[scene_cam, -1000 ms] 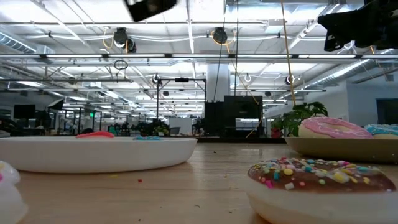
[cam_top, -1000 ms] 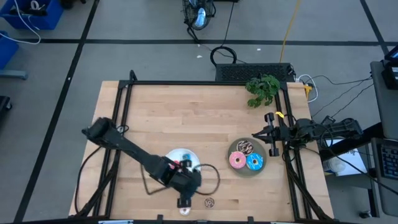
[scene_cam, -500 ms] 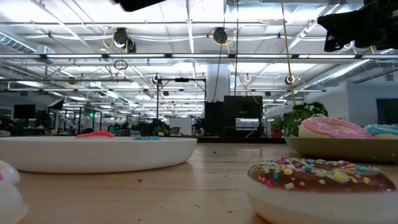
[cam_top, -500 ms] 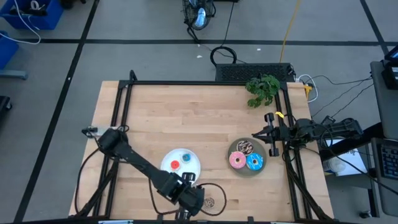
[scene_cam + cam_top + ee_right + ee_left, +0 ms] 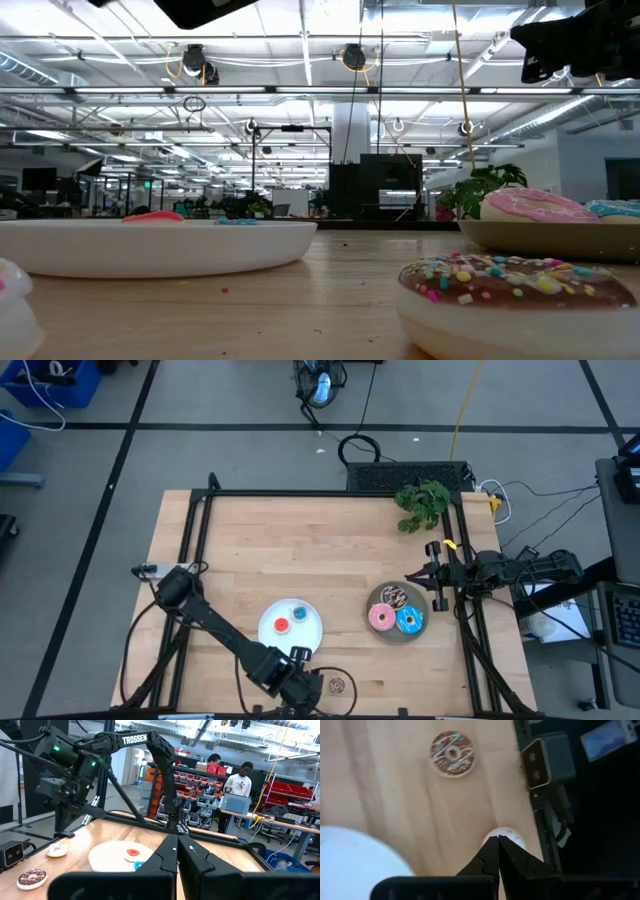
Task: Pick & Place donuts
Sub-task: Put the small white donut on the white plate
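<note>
From above, at the table's near edge, my left gripper (image 5: 300, 695) sits low over the wood, fingers closed on nothing, with a small chocolate-sprinkled donut (image 5: 337, 685) lying flat just beside it. The white plate (image 5: 290, 624) stands near, carrying a red mini donut (image 5: 281, 625) and a blue mini donut (image 5: 299, 614), both flat with their holes facing up. The grey plate (image 5: 396, 631) toward the right holds a pink donut (image 5: 381, 618), a blue donut (image 5: 409, 622) and a brown donut (image 5: 393, 598), touching one another. My right gripper (image 5: 428, 575) waits at the table's right rail, fingers shut, empty. The far half of the table (image 5: 300, 530) is open boards; a green plant (image 5: 422, 502) sits at the far right corner. At table height, the sprinkled donut (image 5: 518, 282) fills the near right, cut off by the frame's bottom; the pink donut (image 5: 538, 205) rises over the grey plate's rim (image 5: 520, 238), and the white plate (image 5: 160, 245) shows only slivers of red and blue above its rim. A white shape at the lower left is cut off. Through my left wrist camera, my closed fingertips (image 5: 498, 840) point at a white mini donut (image 5: 509, 835), partly hidden behind them, close to the table's edge; the sprinkled donut (image 5: 452, 753) lies well apart. Through my right wrist camera, my shut fingers (image 5: 177, 851) face the white plate (image 5: 120, 855); two people stand beyond the table.
</note>
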Robot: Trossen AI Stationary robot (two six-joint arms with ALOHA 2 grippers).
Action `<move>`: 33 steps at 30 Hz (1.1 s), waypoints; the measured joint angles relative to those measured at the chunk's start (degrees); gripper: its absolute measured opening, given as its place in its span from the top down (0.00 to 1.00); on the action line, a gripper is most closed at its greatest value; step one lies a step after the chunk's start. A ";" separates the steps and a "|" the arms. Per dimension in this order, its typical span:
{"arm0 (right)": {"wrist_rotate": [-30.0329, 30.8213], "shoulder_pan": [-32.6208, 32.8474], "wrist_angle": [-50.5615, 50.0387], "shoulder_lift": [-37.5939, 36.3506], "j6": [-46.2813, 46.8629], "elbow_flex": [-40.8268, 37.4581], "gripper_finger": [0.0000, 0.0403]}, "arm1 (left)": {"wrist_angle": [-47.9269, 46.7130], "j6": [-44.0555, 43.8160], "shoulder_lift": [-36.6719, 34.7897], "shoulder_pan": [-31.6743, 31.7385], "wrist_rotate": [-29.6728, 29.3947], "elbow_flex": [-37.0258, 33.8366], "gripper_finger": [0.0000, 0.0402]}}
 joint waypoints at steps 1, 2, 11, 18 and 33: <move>-0.01 0.02 0.00 0.00 0.01 0.00 1.00 | 1.09 0.58 0.00 -0.22 0.03 -0.62 0.98; 0.00 0.01 0.00 0.00 -0.01 0.00 1.00 | 2.05 1.26 0.00 -0.48 0.11 -1.21 0.98; 0.01 0.00 0.00 0.00 -0.09 0.00 1.00 | 3.36 2.94 0.00 -0.95 -1.05 -3.29 0.90; 0.01 0.01 0.02 0.00 -0.15 0.00 1.00 | 3.41 1.00 -0.02 -1.14 -4.56 -3.29 0.82; 0.03 0.00 0.28 0.00 0.28 0.00 1.00 | 6.93 -6.00 -0.02 -1.19 -5.21 -3.26 0.56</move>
